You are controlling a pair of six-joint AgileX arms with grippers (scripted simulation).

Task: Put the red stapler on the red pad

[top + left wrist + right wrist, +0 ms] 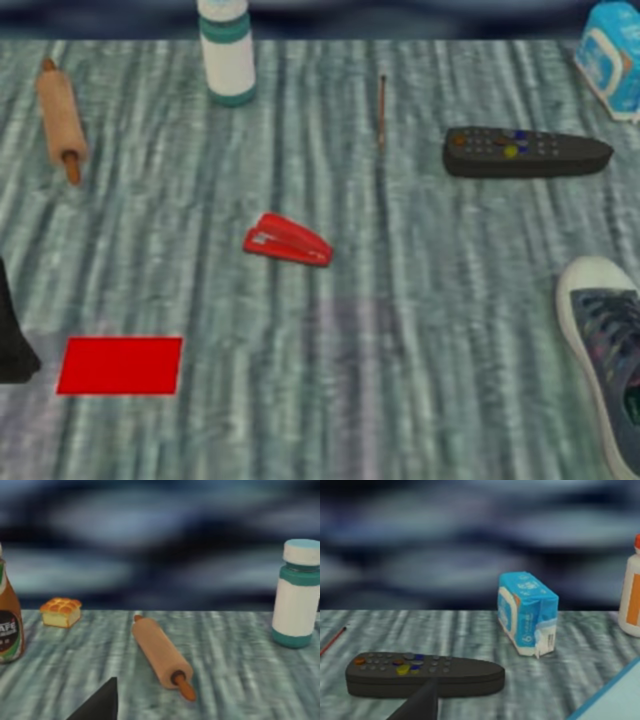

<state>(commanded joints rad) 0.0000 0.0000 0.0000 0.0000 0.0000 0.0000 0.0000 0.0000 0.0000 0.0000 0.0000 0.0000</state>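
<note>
The red stapler (288, 240) lies flat near the middle of the table, silvery strip showing; nothing touches it. The red pad (120, 365) lies flat at the front left, bare. My left arm (14, 340) is parked at the table's left edge, just left of the pad; only a dark tip of the left gripper (98, 703) shows in its wrist view, pointing toward the rolling pin. My right arm is out of the top view; a dark tip of the right gripper (420, 702) shows before the remote. Neither wrist view shows the stapler or the pad.
Along the back stand a rolling pin (62, 118), a white and teal bottle (227, 55), a thin stick (381, 110), a black remote (525, 152) and a blue tissue pack (612, 55). A sneaker (610, 340) lies at the front right.
</note>
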